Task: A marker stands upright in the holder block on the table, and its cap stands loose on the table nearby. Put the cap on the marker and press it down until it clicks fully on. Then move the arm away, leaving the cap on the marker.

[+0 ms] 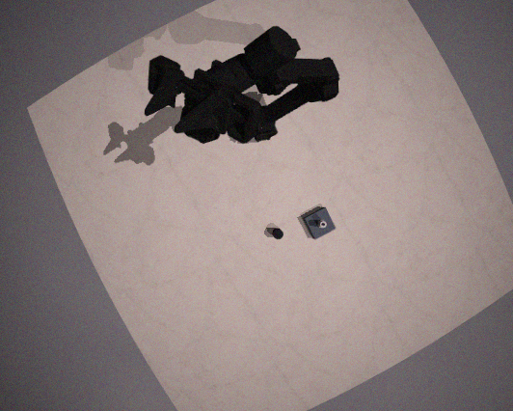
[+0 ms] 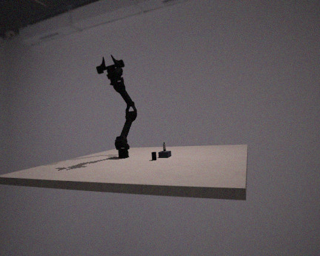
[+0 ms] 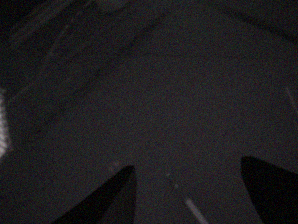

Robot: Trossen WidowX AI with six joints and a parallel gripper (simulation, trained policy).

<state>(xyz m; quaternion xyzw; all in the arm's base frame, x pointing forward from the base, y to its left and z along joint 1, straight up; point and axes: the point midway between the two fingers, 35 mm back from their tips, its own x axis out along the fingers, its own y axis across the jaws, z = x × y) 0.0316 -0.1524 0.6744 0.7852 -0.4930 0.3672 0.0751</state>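
The marker (image 1: 323, 224) (image 2: 164, 146) stands upright in the dark blue-grey holder block (image 1: 318, 232) (image 2: 165, 154), its pale upper part bare with a small dark tip. The black cap (image 1: 278, 233) (image 2: 154, 155) stands upright on the table, a short way beside the block and apart from it. My gripper (image 1: 161, 122) (image 2: 107, 56) (image 3: 187, 169) is open with nothing between its fingers. It is raised high above the table, far from the cap and the marker, and its fingers point upward in the exterior view. The wrist view shows neither cap nor marker.
The pale table top (image 1: 224, 299) (image 2: 200, 172) carries the arm's base, the block and the cap. The arm casts a shadow (image 1: 142, 142) on the table. The wrist view shows only dark surroundings with a few faint light streaks, and a bright patch at its left edge.
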